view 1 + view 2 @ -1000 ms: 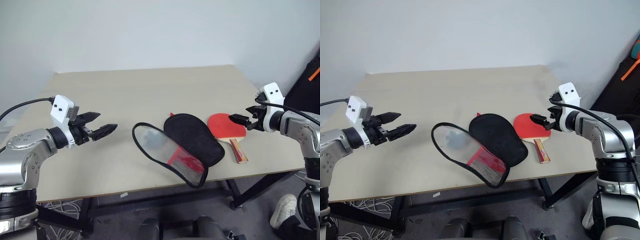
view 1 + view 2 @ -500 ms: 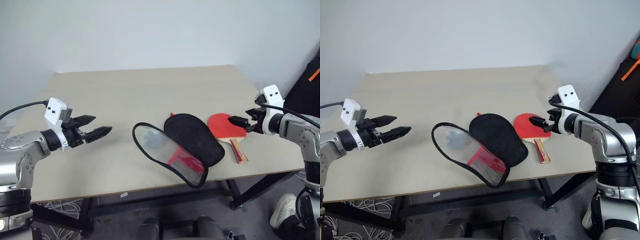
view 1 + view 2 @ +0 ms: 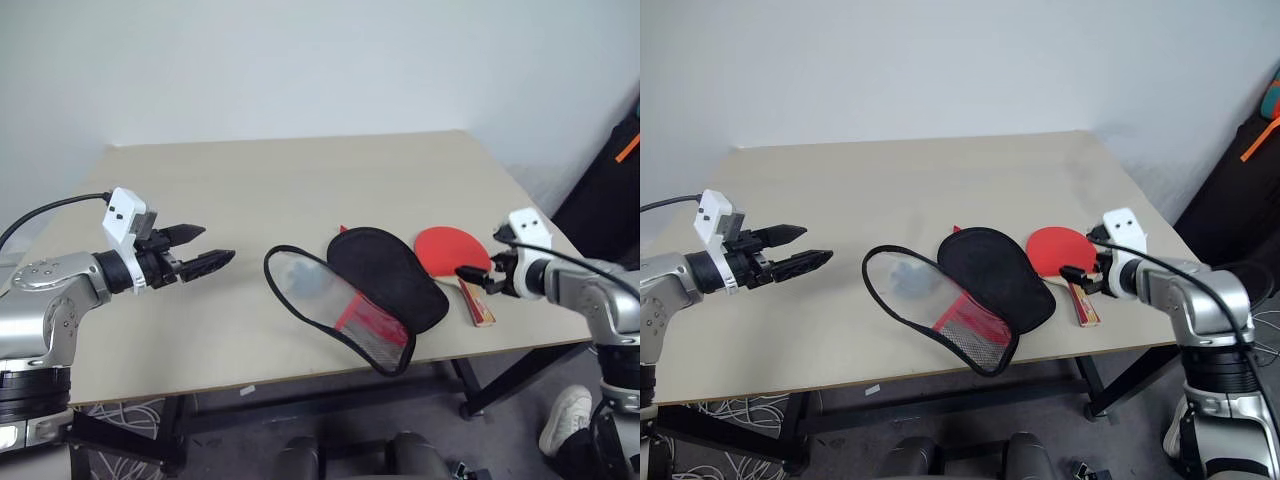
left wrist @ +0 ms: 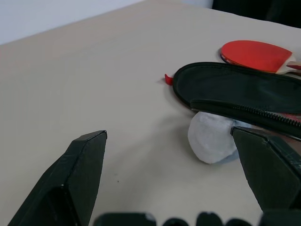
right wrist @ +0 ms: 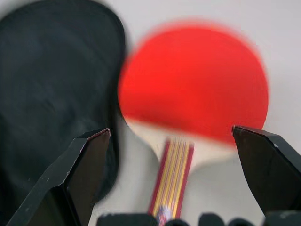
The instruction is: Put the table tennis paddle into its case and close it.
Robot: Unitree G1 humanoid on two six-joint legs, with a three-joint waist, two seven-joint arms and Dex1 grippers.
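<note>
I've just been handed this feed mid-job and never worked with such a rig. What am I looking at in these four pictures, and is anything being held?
It is a humanoid robot with two arms, each ending in two black fingers. Two pictures come from its head, looking down over a table; the other two come from cameras on its wrists, looking along each gripper's fingers. On the table lies the case, unzipped and spread open, with the table tennis paddle beside it, red face up. A small white ball shows through the case's clear half. The left gripper hovers open over bare table, apart from the case. The right gripper is open just above the paddle's handle. Nothing is held.
</note>
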